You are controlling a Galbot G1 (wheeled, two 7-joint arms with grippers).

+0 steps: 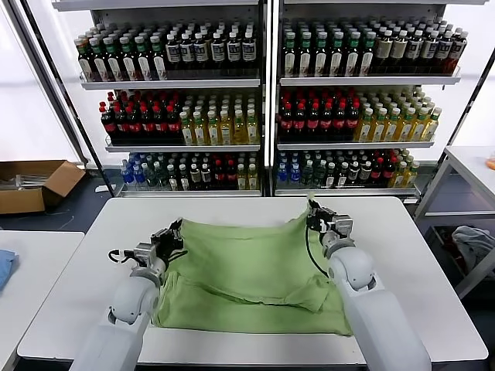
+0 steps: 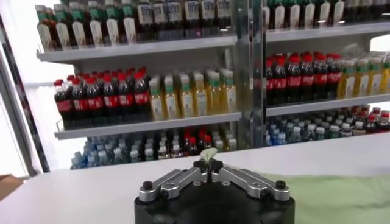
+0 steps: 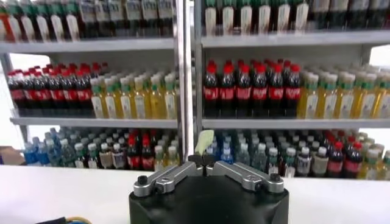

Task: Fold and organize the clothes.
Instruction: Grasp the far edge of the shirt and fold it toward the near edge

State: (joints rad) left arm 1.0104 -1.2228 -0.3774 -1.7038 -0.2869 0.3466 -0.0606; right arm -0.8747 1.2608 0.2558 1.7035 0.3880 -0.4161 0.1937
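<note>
Look past the white table (image 1: 418,263) and you see two racks of shelves (image 1: 263,81) packed with bottled drinks, standing close behind its far edge. To your left a cardboard box (image 1: 35,184) sits on the floor, and a second white surface (image 1: 31,270) carries a bit of blue cloth (image 1: 5,267) at the frame's edge. To your right a light-coloured stand (image 1: 464,166) has a grey-blue bundle (image 1: 472,241) below it.

The light green shirt (image 1: 247,270) lies across the middle of the table, its near part flat and partly doubled over, its far edge lifted at two corners. Your left gripper (image 1: 175,232) has its fingers pressed together on the shirt's far left corner; in the left wrist view a small tuft of green pokes up between the tips (image 2: 209,163). Your right gripper (image 1: 315,216) is likewise pinched on the far right corner, held a little higher, with a green tab sticking up between the tips in its own wrist view (image 3: 203,159).

Nothing lies on the table between the two grippers but the cloth itself. Bare tabletop shows on both sides of the shirt and in a band beyond it toward the shelves. The shirt's near hem lies close to the table's front edge, between your two forearms.
</note>
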